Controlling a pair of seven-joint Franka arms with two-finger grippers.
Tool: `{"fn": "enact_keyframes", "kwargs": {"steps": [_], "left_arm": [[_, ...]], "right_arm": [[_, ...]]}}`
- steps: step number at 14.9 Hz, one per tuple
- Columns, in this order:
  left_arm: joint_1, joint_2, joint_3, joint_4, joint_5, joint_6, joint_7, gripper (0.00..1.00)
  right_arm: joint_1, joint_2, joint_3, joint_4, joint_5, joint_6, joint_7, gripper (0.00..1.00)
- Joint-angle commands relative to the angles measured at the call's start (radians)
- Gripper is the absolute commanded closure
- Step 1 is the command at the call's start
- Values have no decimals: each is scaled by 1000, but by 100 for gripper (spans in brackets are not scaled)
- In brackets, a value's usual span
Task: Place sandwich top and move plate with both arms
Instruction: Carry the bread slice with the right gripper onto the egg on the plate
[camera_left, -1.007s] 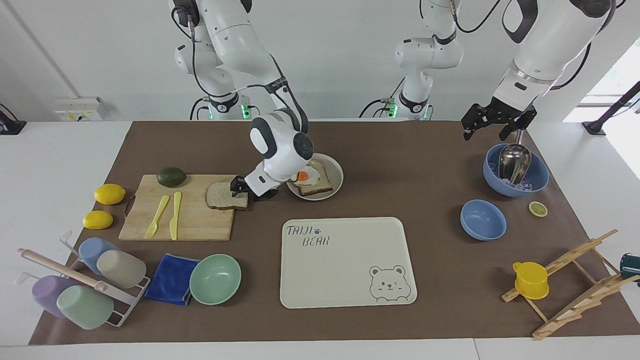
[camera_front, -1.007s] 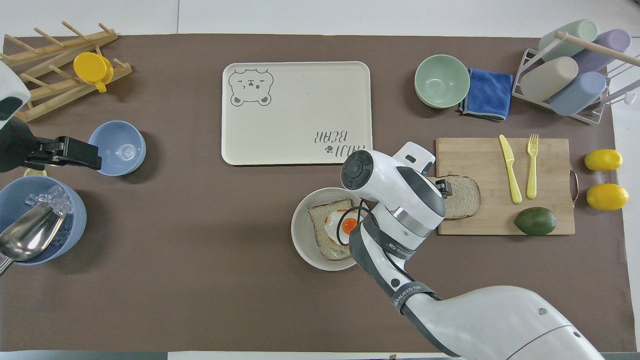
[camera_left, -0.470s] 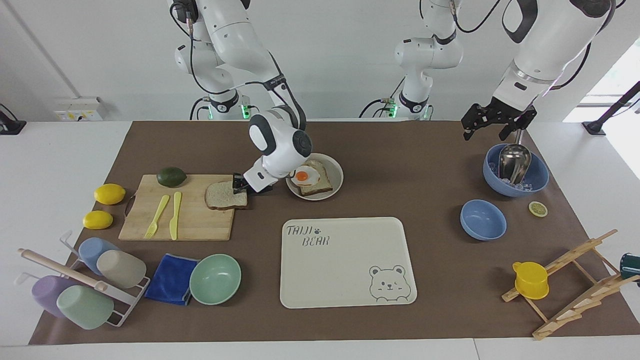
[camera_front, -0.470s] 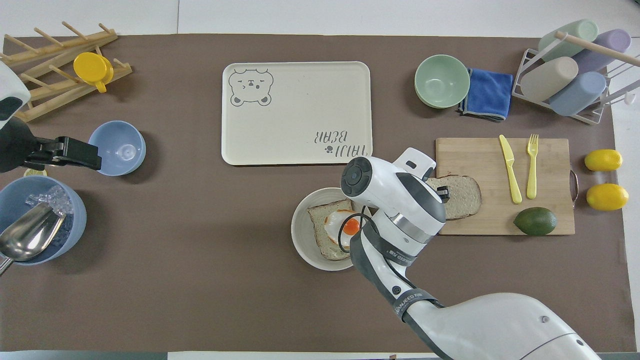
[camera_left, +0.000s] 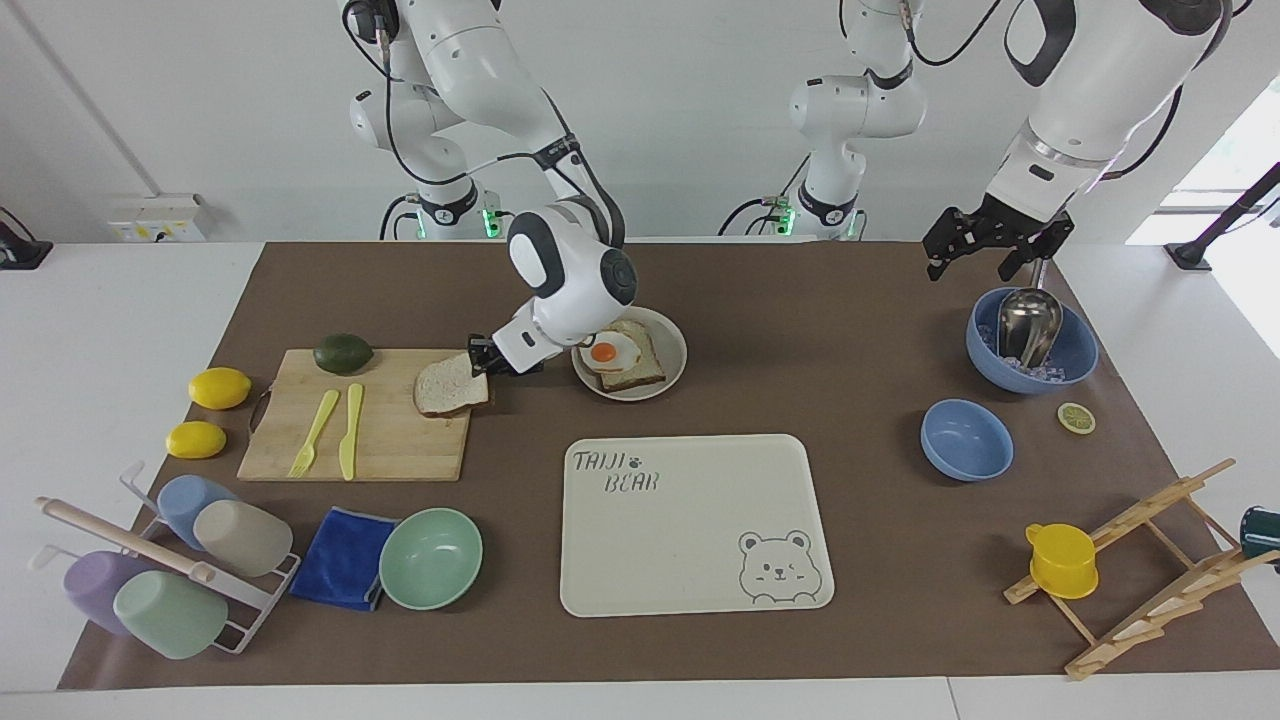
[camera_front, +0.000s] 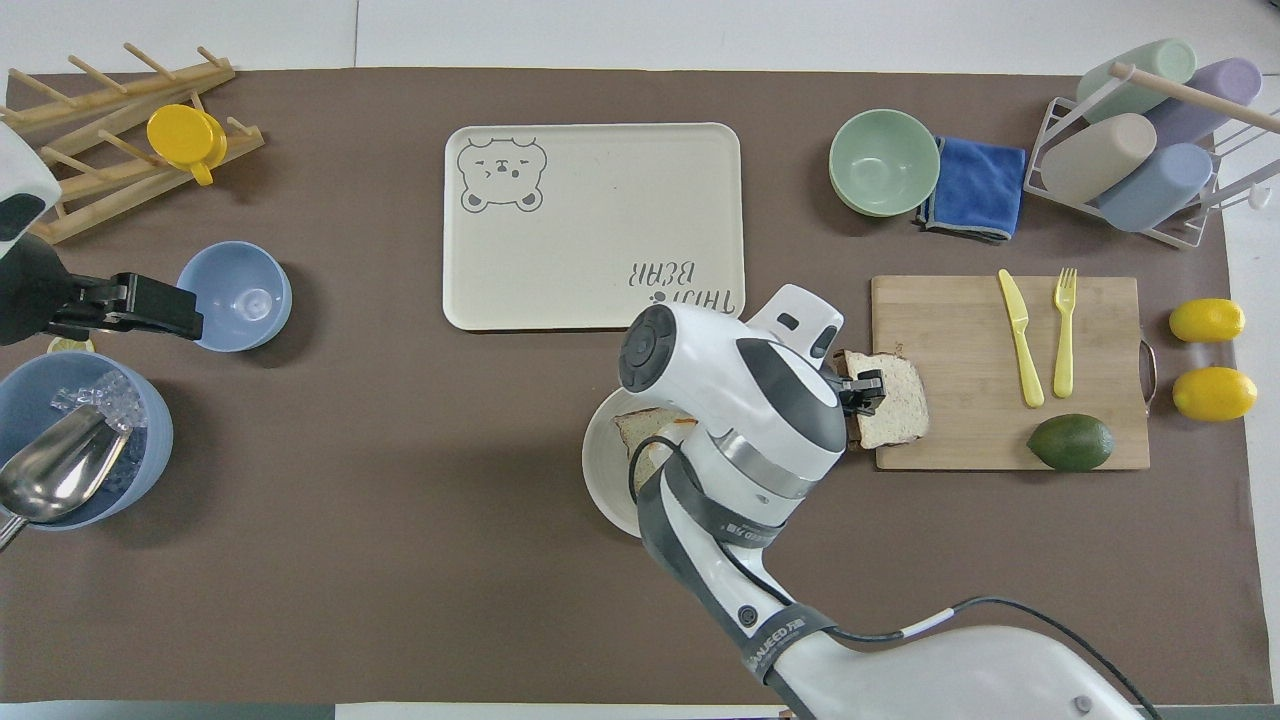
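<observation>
The sandwich top (camera_left: 450, 385) is a tan bread slice, tilted up off the wooden cutting board (camera_left: 380, 440). My right gripper (camera_left: 482, 357) is shut on the edge of it that faces the plate. The slice also shows in the overhead view (camera_front: 895, 400), with the right gripper (camera_front: 862, 390) on it. The round beige plate (camera_left: 672, 345) stands beside the board and bears a bread slice with a fried egg (camera_left: 612, 353). In the overhead view the right arm hides most of the plate (camera_front: 600, 480). My left gripper (camera_left: 985, 250) waits open high up by the small blue bowl.
A cream bear tray (camera_left: 690, 560) lies farther from the robots than the plate. The board holds a yellow fork, a knife (camera_left: 350, 430) and an avocado (camera_left: 343, 353). A mint bowl (camera_left: 430, 558), a blue cloth, a cup rack, two lemons, a small blue bowl (camera_left: 965, 440) and a wooden rack stand around.
My right gripper has risen with the sandwich top in it. The held edge has come up off the board, and the slice now tilts and has shifted slightly toward the plate. The left arm has not moved.
</observation>
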Motion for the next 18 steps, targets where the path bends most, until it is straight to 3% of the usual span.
{"fn": "enact_keyframes", "kwargs": {"steps": [1, 4, 7, 9, 18], "left_arm": [[2, -11, 4, 0, -5, -17, 5, 0], [2, -11, 4, 0, -5, -17, 4, 0], [2, -10, 2, 0, -5, -17, 5, 0], [2, -10, 2, 0, -4, -17, 5, 0], [2, -10, 2, 0, -4, -17, 5, 0]], "right_arm": [[68, -52, 14, 38, -2, -92, 23, 100], [128, -86, 31, 36, 3, -88, 82, 100], [126, -77, 40, 44, 150, 50, 129, 100], [129, -48, 42, 36, 169, 147, 132, 100], [143, -34, 57, 33, 247, 230, 170, 100]]}}
